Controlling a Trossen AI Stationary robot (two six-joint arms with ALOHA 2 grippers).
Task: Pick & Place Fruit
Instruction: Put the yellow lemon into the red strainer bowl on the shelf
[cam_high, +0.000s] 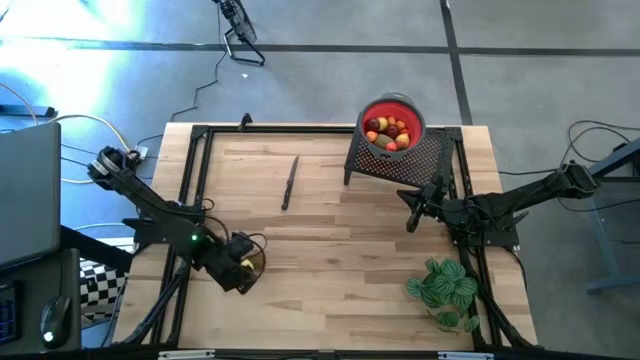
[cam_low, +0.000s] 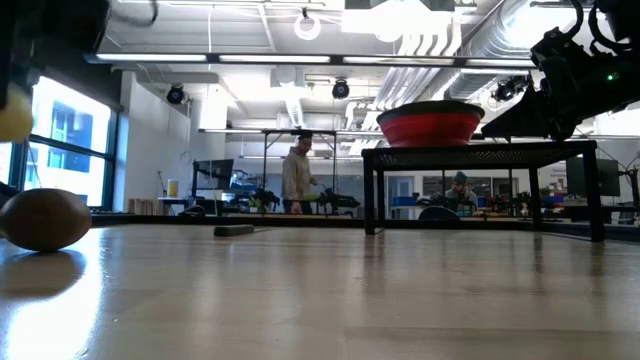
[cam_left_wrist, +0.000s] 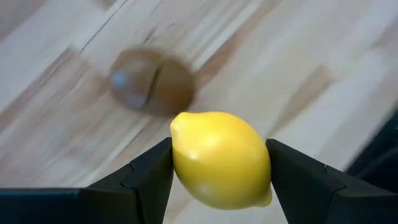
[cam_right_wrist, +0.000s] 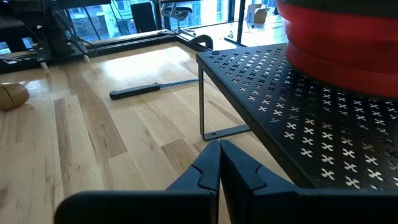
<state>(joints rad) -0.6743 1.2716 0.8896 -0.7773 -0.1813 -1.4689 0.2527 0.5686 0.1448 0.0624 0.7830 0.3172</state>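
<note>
Your left claw (cam_left_wrist: 221, 171) pinching a yellow lemon (cam_left_wrist: 221, 158) at lower left of the bench (cam_high: 340, 250), brown fruit (cam_left_wrist: 151, 81) lying beside it, your right claw (cam_right_wrist: 219, 163) pressed together near the rack (cam_right_wrist: 311, 124), remaining fruit (cam_high: 387, 132) in the red bowl (cam_high: 392, 103) upper right

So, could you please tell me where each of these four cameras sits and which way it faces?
High view: overhead, straight down on the table; both arms show.
Low view: table-top level, looking across to the red bowl on its rack; arms at the top corners.
Left wrist view: down past the left gripper, shut on a lemon, with a brown fruit beyond.
Right wrist view: past the shut right gripper toward the knife.
Shared: both wrist views show the brown fruit.
</note>
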